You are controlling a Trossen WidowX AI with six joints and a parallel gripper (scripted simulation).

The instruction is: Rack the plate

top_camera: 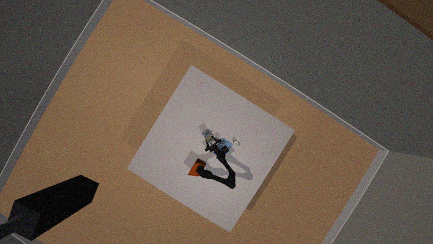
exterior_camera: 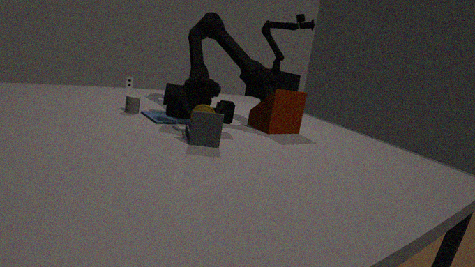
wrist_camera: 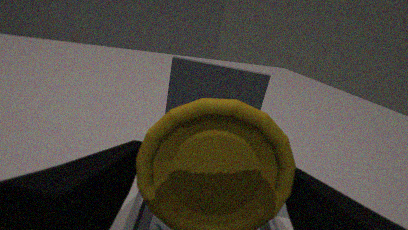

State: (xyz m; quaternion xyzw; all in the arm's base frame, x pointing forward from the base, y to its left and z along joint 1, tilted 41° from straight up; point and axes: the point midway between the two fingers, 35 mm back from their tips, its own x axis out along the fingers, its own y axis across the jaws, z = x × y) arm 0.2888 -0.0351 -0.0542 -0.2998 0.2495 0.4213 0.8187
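The yellow round plate (top_camera: 208, 138) (exterior_camera: 203, 108) (wrist_camera: 215, 150) stands close to upright, face toward the wrist camera. My gripper (wrist_camera: 214, 163) is shut on it, with one dark finger at each side of the rim. The grey dish rack (top_camera: 207, 132) (exterior_camera: 206, 129) (wrist_camera: 215, 82) stands on the table, its tall end panel beyond the plate in the wrist view. The plate is over the rack, its top above the panel in the exterior view. Its lower edge is hidden there by the panel, so I cannot tell whether it sits between the rails.
A blue flat mat (top_camera: 224, 142) (exterior_camera: 158, 117) lies beside the rack, under part of the arm. A small grey cylinder (exterior_camera: 132, 105) stands past it. An orange block (top_camera: 193, 170) (exterior_camera: 288, 112) stands by the arm's base. A second dark arm (exterior_camera: 272, 40) is in the background.
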